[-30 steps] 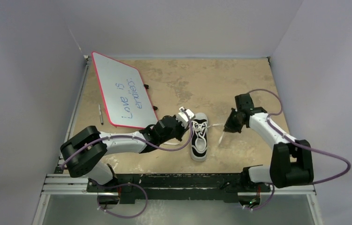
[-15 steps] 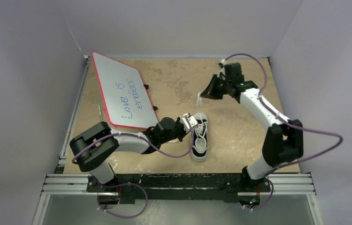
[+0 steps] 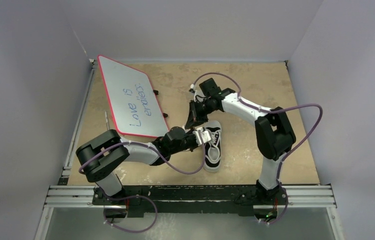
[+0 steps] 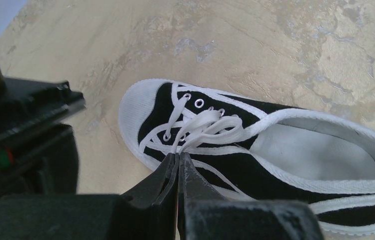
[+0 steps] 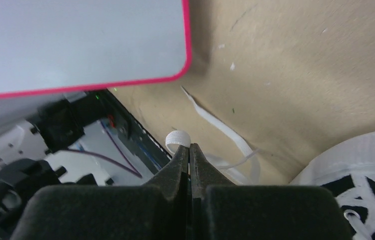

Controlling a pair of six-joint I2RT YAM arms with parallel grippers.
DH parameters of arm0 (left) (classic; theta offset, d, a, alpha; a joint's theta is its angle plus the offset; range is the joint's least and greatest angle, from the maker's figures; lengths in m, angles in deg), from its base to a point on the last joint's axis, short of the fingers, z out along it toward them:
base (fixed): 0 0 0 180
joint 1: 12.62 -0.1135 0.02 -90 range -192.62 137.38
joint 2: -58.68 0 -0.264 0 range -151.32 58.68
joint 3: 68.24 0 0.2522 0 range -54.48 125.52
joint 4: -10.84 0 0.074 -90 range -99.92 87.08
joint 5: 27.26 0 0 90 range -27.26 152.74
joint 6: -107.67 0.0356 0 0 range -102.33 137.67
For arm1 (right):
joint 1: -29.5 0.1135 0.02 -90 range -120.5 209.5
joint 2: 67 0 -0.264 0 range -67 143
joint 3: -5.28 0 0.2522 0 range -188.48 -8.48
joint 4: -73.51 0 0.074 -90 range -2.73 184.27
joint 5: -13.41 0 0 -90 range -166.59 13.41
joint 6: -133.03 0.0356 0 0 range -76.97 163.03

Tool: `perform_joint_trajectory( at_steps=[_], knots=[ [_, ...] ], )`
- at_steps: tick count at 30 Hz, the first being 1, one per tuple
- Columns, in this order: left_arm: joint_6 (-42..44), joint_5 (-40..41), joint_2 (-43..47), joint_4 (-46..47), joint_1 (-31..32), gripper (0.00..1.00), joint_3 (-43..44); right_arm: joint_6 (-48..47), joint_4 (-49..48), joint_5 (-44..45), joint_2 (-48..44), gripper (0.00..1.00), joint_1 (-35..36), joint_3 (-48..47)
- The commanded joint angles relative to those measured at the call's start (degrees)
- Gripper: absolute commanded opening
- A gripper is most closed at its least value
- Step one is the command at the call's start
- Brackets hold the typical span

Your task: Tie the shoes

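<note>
While sneaker (image 3: 212,150) lies mid-table (image 3: 255,90), nearer near edge, laces (image 4: 203,127) unknotted: left pincer (image 4: 178,159) closed tight on laces by eyelets, likely anchoring. Right pincer (image 5: 189,150) closed, pinching lace loop (image 5: 177,138) near whiteboard (image 3: 130,97) corner, probably to draw slack across.

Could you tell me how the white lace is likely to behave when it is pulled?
Probably floppy: the lace curls over above the shut right gripper. Its slack lies wavy on the table, so it likely trails limply.
</note>
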Motion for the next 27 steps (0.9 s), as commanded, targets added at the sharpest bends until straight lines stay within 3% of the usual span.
perform_joint_trajectory(
  at_steps=[1,11,17,22,24,27],
  knots=[
    [1.4,-2.6,-0.1,5.2,0.4,0.00,-1.5,-10.1,8.3,-6.5,1.7,0.00,2.9,-3.3],
    [3.9,-5.3,-1.0,4.8,0.6,0.00,-2.6,-14.9,10.5,-14.5,7.5,0.01,5.2,-4.6],
    [5.9,-6.1,-3.9,5.4,0.8,0.00,-1.4,-20.4,16.8,-14.2,8.9,0.10,5.5,-5.7],
    [4.3,-5.4,-4.6,7.5,0.8,0.00,-1.6,-18.4,17.2,-20.5,5.9,0.34,4.4,-6.5],
    [3.6,-5.6,-4.5,8.0,0.8,0.00,-2.1,-17.1,18.2,-20.7,5.2,0.47,3.8,-7.6],
    [1.8,-5.9,-4.3,8.8,0.8,0.00,-2.5,-17.5,21.3,-17.4,4.0,0.57,1.8,-9.1]
  ],
)
